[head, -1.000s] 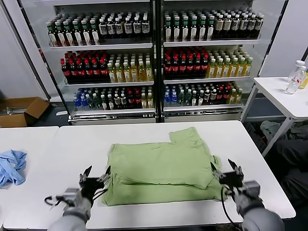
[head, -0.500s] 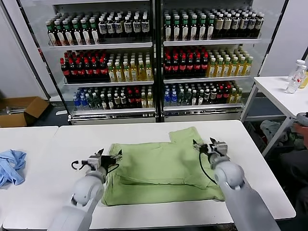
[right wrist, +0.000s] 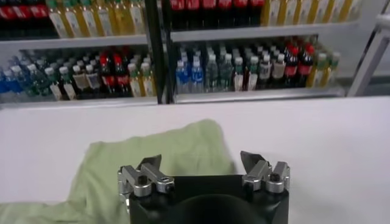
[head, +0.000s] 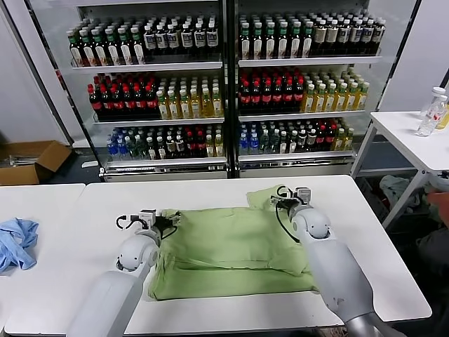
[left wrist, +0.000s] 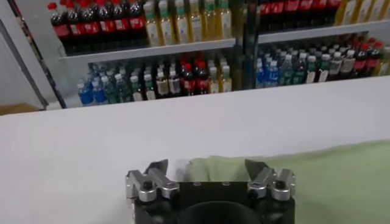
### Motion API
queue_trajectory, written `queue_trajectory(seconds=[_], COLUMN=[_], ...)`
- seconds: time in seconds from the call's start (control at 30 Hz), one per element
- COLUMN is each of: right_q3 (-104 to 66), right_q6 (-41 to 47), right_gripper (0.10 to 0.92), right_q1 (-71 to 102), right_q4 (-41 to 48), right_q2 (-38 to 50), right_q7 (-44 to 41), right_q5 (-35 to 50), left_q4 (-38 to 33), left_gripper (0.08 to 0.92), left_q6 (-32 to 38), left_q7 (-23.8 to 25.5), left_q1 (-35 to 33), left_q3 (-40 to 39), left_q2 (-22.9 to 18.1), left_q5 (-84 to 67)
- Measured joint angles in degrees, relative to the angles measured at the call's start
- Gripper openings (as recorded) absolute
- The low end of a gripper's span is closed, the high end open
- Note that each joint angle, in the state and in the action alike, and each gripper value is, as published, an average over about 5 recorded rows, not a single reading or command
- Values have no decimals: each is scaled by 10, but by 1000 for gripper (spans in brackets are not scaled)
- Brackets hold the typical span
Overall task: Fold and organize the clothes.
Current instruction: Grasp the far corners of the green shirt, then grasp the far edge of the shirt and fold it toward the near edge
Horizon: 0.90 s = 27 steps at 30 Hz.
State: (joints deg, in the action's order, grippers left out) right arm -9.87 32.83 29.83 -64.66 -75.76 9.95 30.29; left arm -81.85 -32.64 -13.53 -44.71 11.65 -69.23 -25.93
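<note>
The light green shirt [head: 231,249] lies partly folded on the white table [head: 210,193], with one sleeve [head: 265,196] sticking out at the far right. Collar, buttons and chest print are hidden. My left gripper [head: 172,219] is open and empty at the shirt's far left corner; that corner shows between its fingers in the left wrist view [left wrist: 207,167]. My right gripper [head: 284,199] is open and empty over the sleeve, which lies under it in the right wrist view [right wrist: 177,146].
A light blue cloth [head: 17,242] lies on a second table at the left. Shelves of bottles [head: 224,84] stand behind the table. A small white table [head: 414,140] with bottles is at the far right. A cardboard box [head: 31,161] sits on the floor.
Both arms have reached forward from the table's near edge to the shirt's far edge, the left to its far left corner and the right to the sleeve. Both grippers stay open.
</note>
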Motion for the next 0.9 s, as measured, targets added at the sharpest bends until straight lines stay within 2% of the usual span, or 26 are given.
queue_trajectory(seconds=[0.3, 0.6, 0.73, 0.9], right_q3=[9, 17, 11, -2], right_q6=[-1, -13, -25, -38], right_gripper=[412, 153, 107, 106], right_q1=[-5, 15, 31, 59], right_q4=[15, -23, -58, -116], right_q2=[-1, 15, 27, 45], right_q7=[-10, -14, -13, -10], right_q5=[9, 12, 19, 27], left_q4=[1, -6, -19, -56], left_gripper=[454, 194, 102, 89], left_q6=[4, 20, 33, 47], left_q7=[4, 10, 13, 24], left_q1=[-11, -30, -41, -63], left_q3=[3, 19, 28, 48], left_q2=[-3, -5, -3, -3], left_q5=[-17, -52, -68, -78])
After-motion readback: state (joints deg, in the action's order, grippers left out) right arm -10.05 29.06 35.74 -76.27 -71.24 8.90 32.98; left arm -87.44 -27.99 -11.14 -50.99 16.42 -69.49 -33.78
